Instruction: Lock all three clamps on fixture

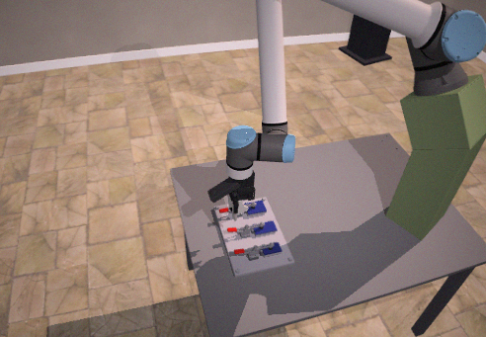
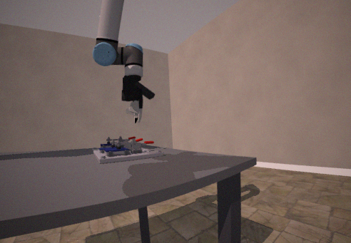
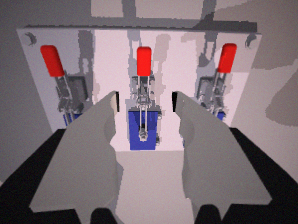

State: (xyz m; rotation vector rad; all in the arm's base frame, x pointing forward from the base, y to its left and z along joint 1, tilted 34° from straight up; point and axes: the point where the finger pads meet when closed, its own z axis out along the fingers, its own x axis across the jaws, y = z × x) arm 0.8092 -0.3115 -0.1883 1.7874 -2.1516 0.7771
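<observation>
From here I see my gripper [image 1: 235, 215] [image 2: 136, 121] [image 3: 145, 93] above the fixture [image 1: 266, 267] [image 2: 121, 158] [image 3: 105, 40], its fingers apart, with nothing between them. Below, on the table [image 1: 336, 194] [image 2: 71, 182], the fixture carries three red-handled clamps [image 1: 245, 230] [image 3: 143, 95].

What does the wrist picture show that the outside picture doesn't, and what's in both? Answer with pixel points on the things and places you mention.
Only the wrist view: the clamps from above, with a gap between the two fingers and the middle clamp's bar over its blue part [image 3: 135, 131].

Only the exterior view: the arm [image 2: 114, 11], the table's legs [image 2: 228, 207] and the tiled floor [image 2: 303, 207].

Both: the gripper [image 2: 136, 120] [image 3: 145, 93], the pale fixture plate [image 2: 107, 160] [image 3: 105, 45] and three red handles, including the middle one [image 3: 144, 61].
</observation>
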